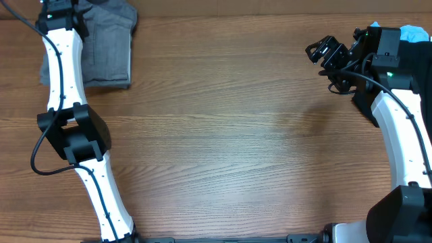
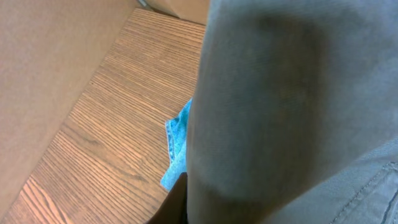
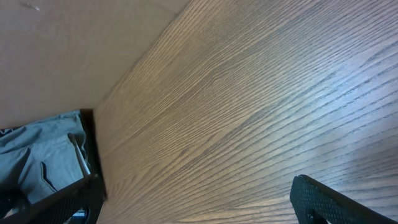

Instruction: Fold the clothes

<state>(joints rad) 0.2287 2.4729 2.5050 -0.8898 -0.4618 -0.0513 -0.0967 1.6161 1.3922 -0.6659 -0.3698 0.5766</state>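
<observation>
grey shorts point(image 1: 108, 50) look folded, upper left. left gripper over the shorts, jaws nearly shut. right gripper point(image 1: 324, 64) upper right, fingers spread, empty. imo lift left straight up, don't drag fold.

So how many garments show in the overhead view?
2: grey shorts at top left, a light-blue garment at the top right edge. More may be hidden: the left wrist view shows a blue denim piece beside grey fabric.

Left arm point(image 1: 64, 74) stretches to the far-left corner; left gripper point(image 1: 59, 8) over the grey shorts, jaws nearly shut. Right arm point(image 1: 398, 128) reaches far right; right gripper point(image 1: 322, 52) points left, fingers point(image 3: 329, 202) spread wide.
</observation>
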